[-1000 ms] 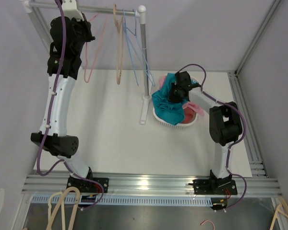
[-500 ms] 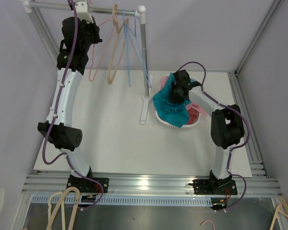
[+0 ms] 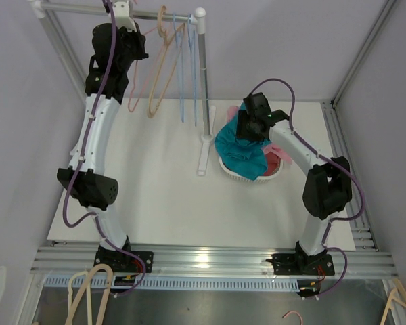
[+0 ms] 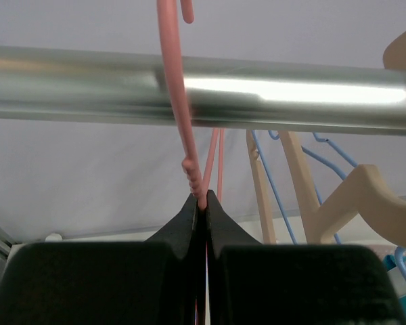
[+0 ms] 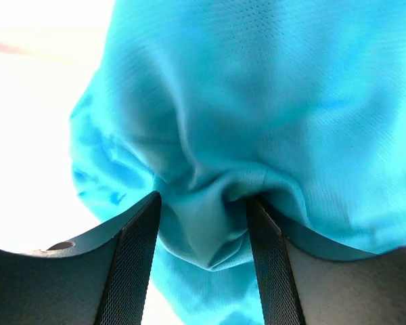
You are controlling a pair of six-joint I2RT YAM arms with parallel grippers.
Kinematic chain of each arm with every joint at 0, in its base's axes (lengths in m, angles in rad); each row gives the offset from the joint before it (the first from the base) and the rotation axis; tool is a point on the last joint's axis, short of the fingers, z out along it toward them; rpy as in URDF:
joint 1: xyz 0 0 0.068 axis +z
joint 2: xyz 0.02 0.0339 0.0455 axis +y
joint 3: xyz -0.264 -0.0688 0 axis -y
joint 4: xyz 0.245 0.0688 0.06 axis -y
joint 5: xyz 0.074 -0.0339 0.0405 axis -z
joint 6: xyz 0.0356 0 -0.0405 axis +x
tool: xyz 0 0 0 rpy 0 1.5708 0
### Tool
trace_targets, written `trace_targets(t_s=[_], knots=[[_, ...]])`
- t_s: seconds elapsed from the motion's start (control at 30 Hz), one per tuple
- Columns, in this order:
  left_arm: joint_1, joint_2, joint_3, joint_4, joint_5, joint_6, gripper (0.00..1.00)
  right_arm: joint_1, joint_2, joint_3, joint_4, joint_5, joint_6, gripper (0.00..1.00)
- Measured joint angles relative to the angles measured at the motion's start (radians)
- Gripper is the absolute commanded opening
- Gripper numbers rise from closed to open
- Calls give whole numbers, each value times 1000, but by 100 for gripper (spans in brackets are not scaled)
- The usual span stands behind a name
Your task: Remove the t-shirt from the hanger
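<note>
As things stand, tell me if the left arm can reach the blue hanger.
Probably not directly: the left gripper is shut on the pink hanger, and the beige hanger hangs between it and the blue hanger along the rail.

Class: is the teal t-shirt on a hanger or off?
Off. The teal t-shirt is bunched over the white basket, let go by the right hand; the hangers look bare.

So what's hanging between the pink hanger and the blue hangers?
A beige hanger, hooked on the same rail; the top external view shows it.
</note>
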Motion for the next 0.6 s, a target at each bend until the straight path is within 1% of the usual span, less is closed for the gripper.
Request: trace_targets(t_s=[0.07, 0.1, 0.17, 0.3, 0.4, 0.47, 0.53, 0.6], knots=[[-1, 12, 6, 0, 4, 1, 2, 7, -26, 28, -23, 16, -6, 59], [-1, 17, 7, 0, 5, 1, 3, 10, -40, 40, -31, 22, -10, 61], [-1, 25, 8, 0, 8, 1, 3, 14, -75, 59, -40, 33, -13, 72], [-2, 31, 8, 0, 8, 2, 4, 19, -146, 69, -46, 46, -18, 72], [-4, 31, 8, 0, 9, 6, 18, 19, -181, 76, -53, 58, -18, 72], [-6, 31, 8, 0, 9, 8, 22, 19, -193, 77, -54, 60, -18, 72], [-9, 31, 8, 0, 10, 11, 30, 19, -196, 77, -55, 61, -18, 72], [-11, 31, 8, 0, 10, 16, 32, 19, -196, 77, -58, 61, -18, 72]])
